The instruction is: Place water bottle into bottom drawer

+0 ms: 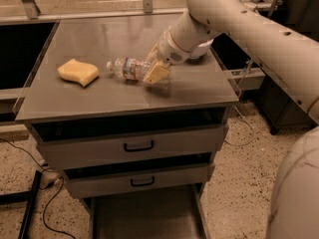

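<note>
One water bottle lies on its side near the middle of the worktop, its white cap pointing toward the worktop's left edge as we see it. The end effector sits low over the worktop at the bottle's base end, touching it or just beside it. We cannot tell whether it is clamped on the bottle or loose about it.

We see bare surface from the bottle to the worktop's front edge, and a broader bare stretch back to its rear edge. The arm comes in over the worktop's right rear corner and fills the space above that side.

A yellow sponge rests on the worktop's left part, apart from the bottle's cap and well inside the left edge.

Under the worktop's front edge, two grey drawers with black handles are stacked one above the other. The bottom drawer stands pulled out below them, well forward of the worktop's front edge, its dark tray open upward.

The robot's pale body stands beside the worktop's right front corner, close to the bottom drawer's right wall. A black cable trails on the floor below the worktop's left side.
</note>
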Tool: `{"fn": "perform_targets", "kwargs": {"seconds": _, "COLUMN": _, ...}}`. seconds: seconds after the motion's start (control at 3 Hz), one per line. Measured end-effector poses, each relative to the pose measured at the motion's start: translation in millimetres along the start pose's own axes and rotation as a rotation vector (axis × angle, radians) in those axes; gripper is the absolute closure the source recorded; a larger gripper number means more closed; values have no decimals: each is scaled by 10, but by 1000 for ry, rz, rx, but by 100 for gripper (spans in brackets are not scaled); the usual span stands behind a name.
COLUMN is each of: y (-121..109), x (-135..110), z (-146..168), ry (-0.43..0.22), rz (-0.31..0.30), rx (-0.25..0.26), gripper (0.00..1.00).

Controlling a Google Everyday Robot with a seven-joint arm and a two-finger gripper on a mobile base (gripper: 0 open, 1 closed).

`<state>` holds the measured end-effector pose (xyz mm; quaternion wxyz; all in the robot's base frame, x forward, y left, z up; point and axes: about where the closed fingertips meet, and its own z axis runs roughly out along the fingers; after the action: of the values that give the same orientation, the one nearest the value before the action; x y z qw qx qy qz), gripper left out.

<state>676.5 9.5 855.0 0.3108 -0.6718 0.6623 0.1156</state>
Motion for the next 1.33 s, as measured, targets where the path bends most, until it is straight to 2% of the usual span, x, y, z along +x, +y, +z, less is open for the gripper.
{"fn": "perform_targets", "kwargs": {"seconds": 0.33, "y": 0, "x": 0, "z": 0, "ry": 0, "rz": 0, "rx": 0, "gripper": 88}}
{"fn": "perform_targets", "kwargs": {"seconds": 0.67, "y": 0, "x": 0, "z": 0, "ry": 0, "rz": 0, "rx": 0, "gripper": 100}}
{"fn": "perform_targets", "kwargs": {"seconds": 1.0, "y": 95, "x": 44, "z": -70, "ry": -26, "rz": 7, "rx": -10, "gripper": 100}}
{"fn": "perform_targets", "kwargs": {"seconds": 1.33, "y": 380, "x": -13, "z": -437, "ry": -81, "rz": -17, "rx": 19, "gripper": 100}}
